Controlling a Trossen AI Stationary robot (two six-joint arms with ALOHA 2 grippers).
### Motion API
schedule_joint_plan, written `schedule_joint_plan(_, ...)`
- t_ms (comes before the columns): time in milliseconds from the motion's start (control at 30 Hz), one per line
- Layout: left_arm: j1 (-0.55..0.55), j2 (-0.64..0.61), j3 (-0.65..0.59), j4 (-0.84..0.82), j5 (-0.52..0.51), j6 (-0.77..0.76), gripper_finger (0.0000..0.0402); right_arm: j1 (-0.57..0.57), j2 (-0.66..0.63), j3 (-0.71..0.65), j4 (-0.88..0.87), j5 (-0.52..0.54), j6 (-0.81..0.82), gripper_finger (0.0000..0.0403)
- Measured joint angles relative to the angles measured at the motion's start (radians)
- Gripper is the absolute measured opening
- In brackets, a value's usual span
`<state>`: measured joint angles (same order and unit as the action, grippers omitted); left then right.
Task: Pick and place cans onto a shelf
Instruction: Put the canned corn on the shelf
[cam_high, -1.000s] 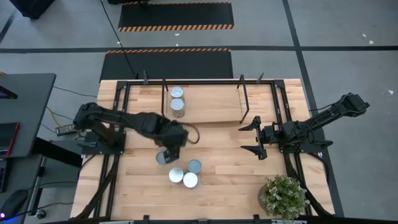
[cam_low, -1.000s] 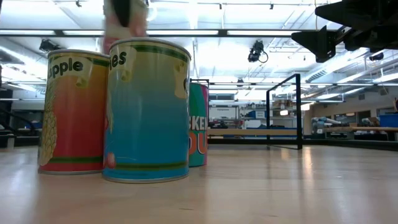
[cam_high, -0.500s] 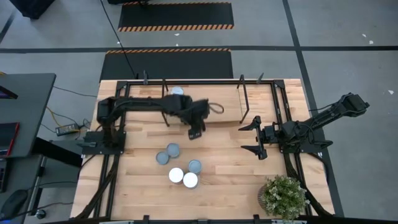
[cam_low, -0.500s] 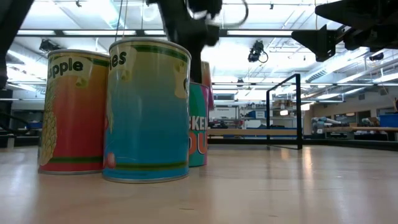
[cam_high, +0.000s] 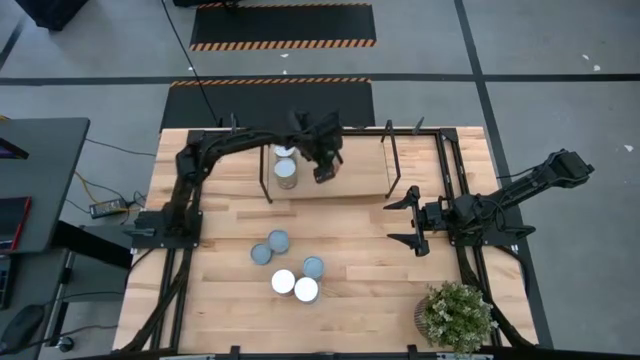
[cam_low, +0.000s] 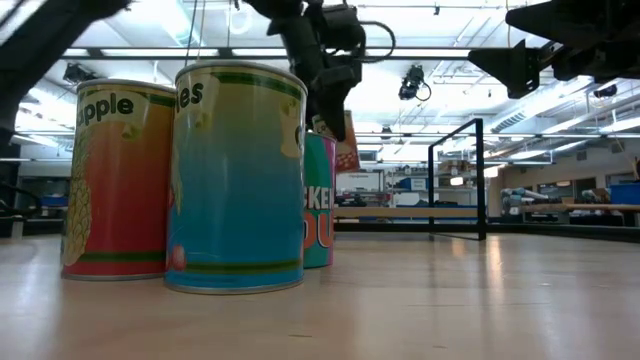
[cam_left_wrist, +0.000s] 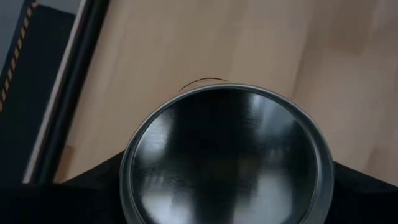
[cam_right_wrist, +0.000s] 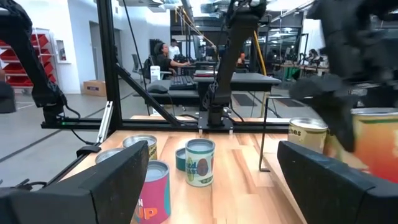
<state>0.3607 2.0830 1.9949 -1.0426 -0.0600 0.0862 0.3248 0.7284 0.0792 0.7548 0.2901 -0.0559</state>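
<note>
The left pincer (cam_high: 323, 168) clamps an upright can (cam_left_wrist: 225, 155) over the shelf (cam_high: 355, 165) along the counter's far edge, beside two shelved cans (cam_high: 286, 172). The right pincer (cam_high: 405, 221) waits open.

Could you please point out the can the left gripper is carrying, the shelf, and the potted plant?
Carried can (cam_left_wrist: 227, 155): left wrist view, middle of its shiny round end.
Shelf (cam_high: 360, 165): high view, bare part of its light-wood board.
Potted plant (cam_high: 458, 314): high view, middle of its foliage.
</note>
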Motion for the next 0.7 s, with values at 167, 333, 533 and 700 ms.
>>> schedule_joint_plan(167, 0.069, 0.089, 0.093, -0.103, 0.028, 0.044, 0.0307, 0.000, 0.000, 0.000, -0.010, 0.000, 0.001, 0.0364)
schedule_joint_plan(333, 0.096, 0.136, 0.095, -0.169, 0.036, 0.099, 0.0307, 0.000, 0.000, 0.000, -0.011, 0.000, -0.005, 0.0364)
schedule_joint_plan(533, 0.095, 0.143, 0.095, -0.182, 0.036, 0.129, 0.0308, 0.000, 0.000, 0.000, -0.012, 0.003, -0.007, 0.0364)
schedule_joint_plan(700, 0.087, 0.143, 0.095, -0.202, -0.007, 0.128, 0.0317, 0.000, 0.000, 0.000, -0.012, 0.003, -0.001, 0.0364)
